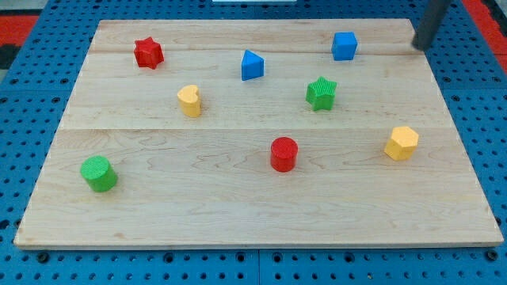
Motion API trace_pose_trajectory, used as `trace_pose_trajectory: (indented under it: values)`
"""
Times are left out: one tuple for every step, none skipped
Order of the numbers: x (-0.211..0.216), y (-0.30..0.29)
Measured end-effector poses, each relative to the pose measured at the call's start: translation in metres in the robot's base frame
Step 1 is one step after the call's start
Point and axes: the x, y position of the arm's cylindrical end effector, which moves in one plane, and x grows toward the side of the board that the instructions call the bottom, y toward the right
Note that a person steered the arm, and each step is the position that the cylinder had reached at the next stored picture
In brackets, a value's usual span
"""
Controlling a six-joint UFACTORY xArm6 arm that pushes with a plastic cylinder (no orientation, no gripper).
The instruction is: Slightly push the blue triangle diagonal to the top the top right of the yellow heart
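The blue triangle [251, 65] stands on the wooden board [238, 206] near the view's top, a little left of centre. The yellow heart [189, 100] stands below it and to its left, apart from it. My tip [419, 46] is at the view's top right corner of the board, far to the right of the blue triangle and right of the blue cube [344, 46]. It touches no block.
A red star [148, 53] is at the top left. A green star [321, 93] is right of centre. A red cylinder [283, 153], a yellow hexagon [402, 143] and a green cylinder [99, 173] lie lower.
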Motion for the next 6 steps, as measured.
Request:
trace_pose_trajectory:
  values:
    - [0.011, -0.067]
    - [0.011, -0.068]
    - [0.011, -0.08]
    - [0.017, -0.15]
    - [0.013, -0.2]
    - [0.054, -0.235]
